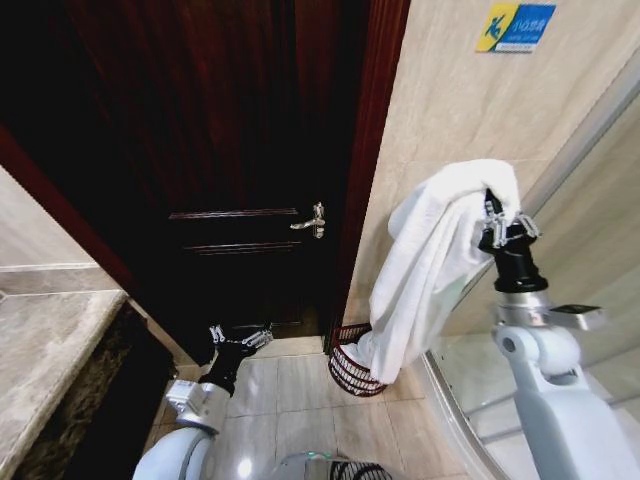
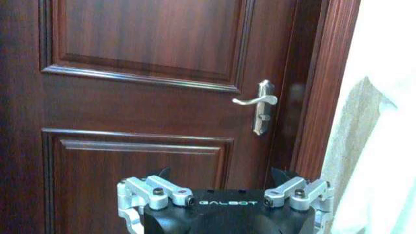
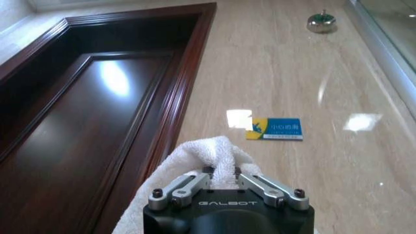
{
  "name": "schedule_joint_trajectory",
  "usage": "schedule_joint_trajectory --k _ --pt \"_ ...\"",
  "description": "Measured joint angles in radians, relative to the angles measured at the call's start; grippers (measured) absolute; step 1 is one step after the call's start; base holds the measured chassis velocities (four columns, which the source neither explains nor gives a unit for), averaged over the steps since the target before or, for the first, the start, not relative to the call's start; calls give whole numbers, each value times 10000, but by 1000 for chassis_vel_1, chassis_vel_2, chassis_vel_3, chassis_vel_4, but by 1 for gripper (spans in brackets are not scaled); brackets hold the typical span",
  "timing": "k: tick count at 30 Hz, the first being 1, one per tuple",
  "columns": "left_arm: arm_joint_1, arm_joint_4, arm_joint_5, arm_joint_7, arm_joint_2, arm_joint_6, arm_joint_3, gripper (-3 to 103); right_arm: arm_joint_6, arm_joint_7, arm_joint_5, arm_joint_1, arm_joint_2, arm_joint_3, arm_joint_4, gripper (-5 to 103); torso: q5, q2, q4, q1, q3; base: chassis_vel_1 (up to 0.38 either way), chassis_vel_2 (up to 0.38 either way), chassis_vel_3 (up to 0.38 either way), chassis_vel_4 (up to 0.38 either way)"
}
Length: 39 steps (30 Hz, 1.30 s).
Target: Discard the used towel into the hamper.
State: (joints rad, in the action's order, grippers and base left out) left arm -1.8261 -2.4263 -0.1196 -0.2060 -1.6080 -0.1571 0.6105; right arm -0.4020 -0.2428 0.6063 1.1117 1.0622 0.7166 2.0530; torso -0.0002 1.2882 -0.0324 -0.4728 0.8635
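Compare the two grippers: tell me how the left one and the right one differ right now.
The right gripper is raised high beside the tiled wall; the left gripper hangs low near the floor, facing the dark wooden door. The right gripper is shut on the white terry towel, which drapes down into the dark reddish-brown woven hamper; the left gripper is open and holds nothing. Both are the same black-and-silver type.
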Motion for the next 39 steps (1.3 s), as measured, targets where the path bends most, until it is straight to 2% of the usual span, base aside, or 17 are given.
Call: schedule_joint_trajectory --k 6,23,39 --pt "0 0 0 0 0 0 0 100 -278 -131 -167 -24 256 -347 -456 8 1 -1 0 0 0 0 0 0 0" --pt "0 0 0 0 0 0 0 100 -691 -256 -168 282 678 -385 -1314 8 1 0 1 0 -1 0 0 0 0" --pt "0 0 0 0 0 0 0 100 -1192 -270 -104 -489 806 -1052 -3409 8 4 0 1 0 0 0 0 0 0"
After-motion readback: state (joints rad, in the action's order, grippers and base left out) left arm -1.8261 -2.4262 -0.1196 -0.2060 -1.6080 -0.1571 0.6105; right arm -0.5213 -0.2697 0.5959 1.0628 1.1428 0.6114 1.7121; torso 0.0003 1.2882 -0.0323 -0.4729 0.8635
